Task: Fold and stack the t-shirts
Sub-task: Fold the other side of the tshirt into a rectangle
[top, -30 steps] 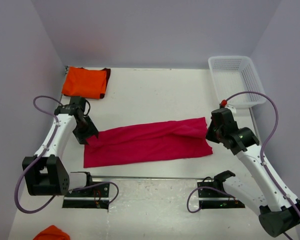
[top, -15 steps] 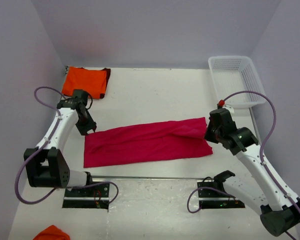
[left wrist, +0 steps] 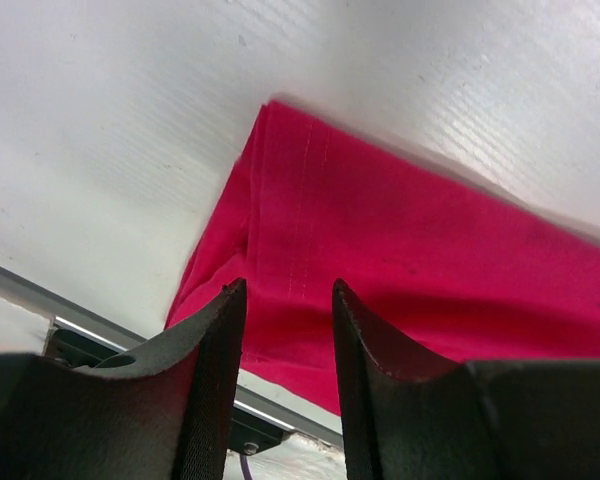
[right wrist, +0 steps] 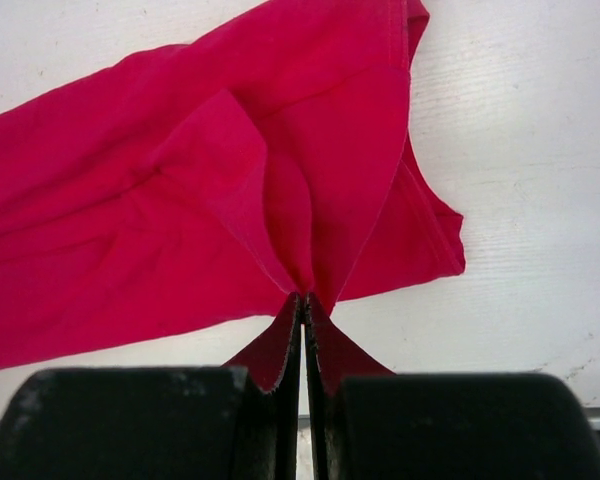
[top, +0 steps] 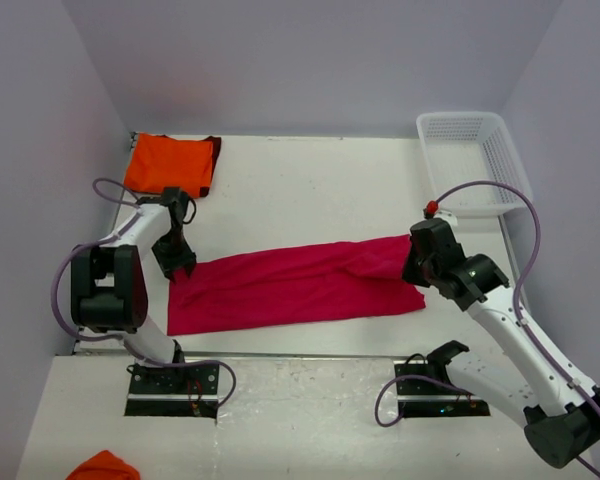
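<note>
The crimson-pink t-shirt (top: 295,285) lies as a long folded strip across the middle of the table. My left gripper (top: 181,264) hovers at the strip's left end, open; in the left wrist view the left gripper (left wrist: 288,292) has only air between its fingers, and the crimson cloth (left wrist: 430,250) lies beyond them. My right gripper (top: 413,268) is shut on the strip's right end, and in the right wrist view the right gripper (right wrist: 305,298) pinches a raised fold of the crimson cloth (right wrist: 180,220). The orange t-shirt (top: 170,164) with its dark maroon edge lies folded at the back left.
A white lattice basket (top: 474,160) stands at the back right corner. A metal rail (top: 300,356) runs along the near edge below the shirt. A bit of orange cloth (top: 102,466) shows at the bottom left. Walls close in on the left, back and right.
My left gripper came off the shirt's left corner, drew back, then returned to that end with the arm swung round. The right gripper shifted slightly left, still gripping the cloth.
</note>
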You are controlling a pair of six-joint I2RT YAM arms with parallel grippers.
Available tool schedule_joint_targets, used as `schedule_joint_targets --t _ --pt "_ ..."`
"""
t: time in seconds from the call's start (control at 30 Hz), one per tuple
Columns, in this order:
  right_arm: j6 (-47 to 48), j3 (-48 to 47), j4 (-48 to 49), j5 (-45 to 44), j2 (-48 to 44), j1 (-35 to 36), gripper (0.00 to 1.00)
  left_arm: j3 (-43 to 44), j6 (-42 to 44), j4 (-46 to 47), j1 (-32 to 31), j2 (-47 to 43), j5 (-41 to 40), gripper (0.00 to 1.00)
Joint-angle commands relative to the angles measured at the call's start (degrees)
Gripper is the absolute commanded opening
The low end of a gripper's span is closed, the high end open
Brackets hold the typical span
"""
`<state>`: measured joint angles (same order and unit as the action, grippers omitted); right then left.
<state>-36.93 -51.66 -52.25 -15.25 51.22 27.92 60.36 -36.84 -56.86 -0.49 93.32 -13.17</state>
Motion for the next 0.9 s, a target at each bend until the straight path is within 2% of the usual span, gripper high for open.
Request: schedule_joint_targets --t 0.0,0.33,0.87 --pt "0.63 0.24 1.71 0.48 -1.30 0.73 0.00 2.92 0.10 2.19 0.49 1.16 -2.92 0.41" --pt "0.45 0.33 1.71 0.13 -2.00 1.35 0.00 5.39 1.94 3.69 3.57 4.50 -2.48 0.39" --pt "0.54 0.33 1.71 0.39 -2.00 1.52 0.00 0.64 2.39 10.80 3.92 7.84 -0.98 0.32"
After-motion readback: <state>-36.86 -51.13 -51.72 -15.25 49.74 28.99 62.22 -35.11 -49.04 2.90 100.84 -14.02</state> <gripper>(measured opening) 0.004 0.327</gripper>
